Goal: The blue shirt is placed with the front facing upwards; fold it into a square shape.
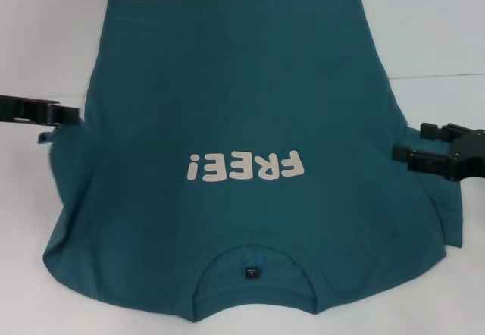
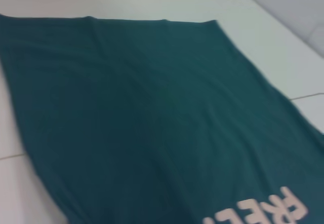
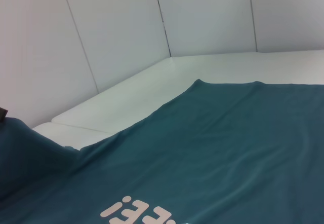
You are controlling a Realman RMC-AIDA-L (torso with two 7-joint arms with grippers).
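Flat on the white table (image 1: 447,24), the blue shirt (image 1: 242,108) lies front up between both grippers. Left gripper (image 1: 67,113) is closed on its sleeve edge; right gripper (image 1: 405,155) hovers above the opposite sleeve, its jaws open. Print reads "FREE!" (image 1: 244,167); a black neck tag (image 1: 251,273) is unreadable.

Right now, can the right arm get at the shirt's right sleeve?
Probably yes: the right pincer already hovers above the blue shirt's right edge, by the sleeve, with nothing between them.

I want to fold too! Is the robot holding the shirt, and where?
Yes: the left gripper pinches a side edge of the blue shirt, near the sleeve.
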